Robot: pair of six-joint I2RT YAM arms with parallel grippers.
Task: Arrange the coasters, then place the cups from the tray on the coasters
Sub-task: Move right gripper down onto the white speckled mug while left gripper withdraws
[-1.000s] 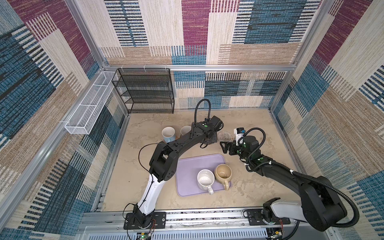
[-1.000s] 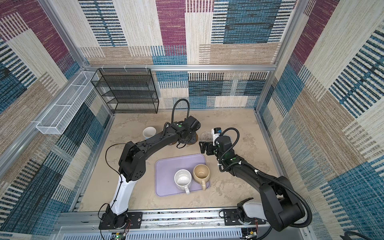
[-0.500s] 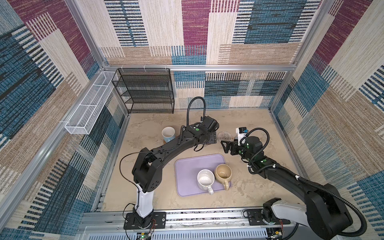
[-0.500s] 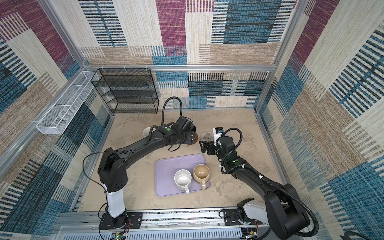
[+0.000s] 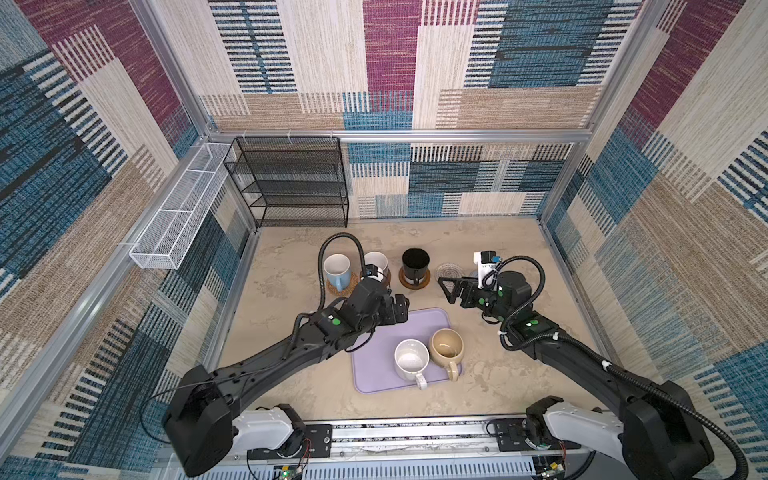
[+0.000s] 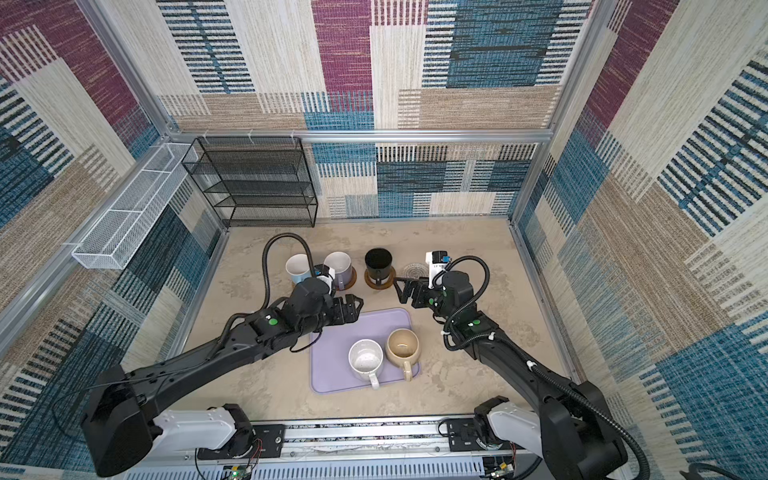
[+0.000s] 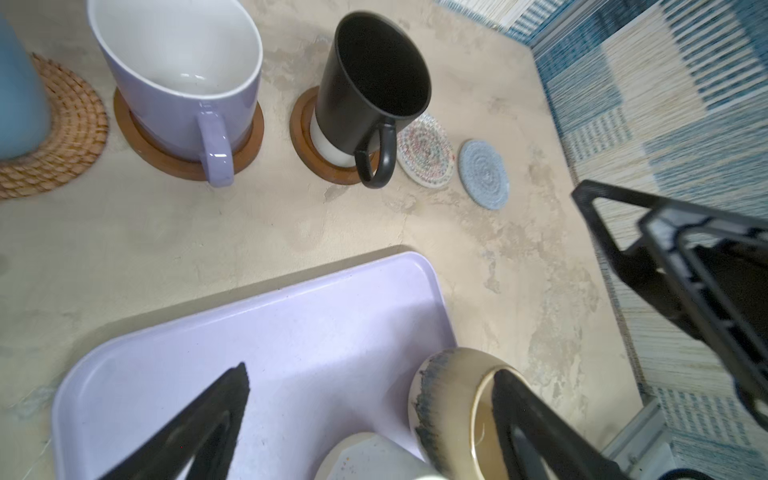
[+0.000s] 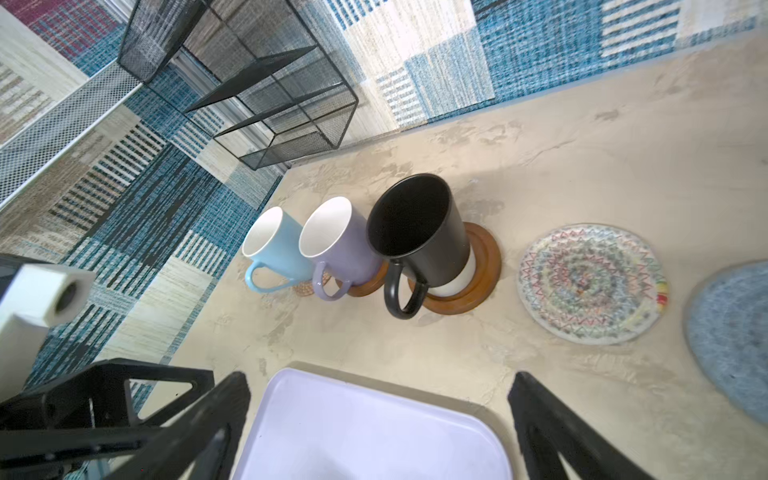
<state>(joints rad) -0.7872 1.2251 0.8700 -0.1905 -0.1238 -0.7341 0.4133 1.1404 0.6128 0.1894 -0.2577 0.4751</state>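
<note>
The tray [image 5: 419, 326], one lavender rectangle, lies mid-counter [image 5: 282, 291] and carries two cups on its near right part: a speckled white cup [image 5: 411, 359] and a squat beige cup [image 5: 446, 347], side by side with their handles toward the near edge. Two arms reach in. The left arm [image 5: 270, 357] has its jaws spread wide and empty over the tray's far left part. The right arm [image 5: 582, 353] has its jaws spread and empty just off the tray's far right corner, above bare counter. There are five cups in all; the other three stand upright in a row beyond the tray: light blue cup [image 5: 336, 268], lavender cup [image 5: 376, 262], black cup [image 5: 415, 262]. Five coasters lie along that row: a tan rattan coaster [image 7: 70, 137] under the light blue cup, a first brown coaster [image 7: 174, 166] under the lavender cup, a second brown coaster [image 7: 303, 137] under the black cup, then a white crochet coaster [image 7: 428, 158] and a grey-blue crochet coaster [image 7: 484, 174], both bare.
</note>
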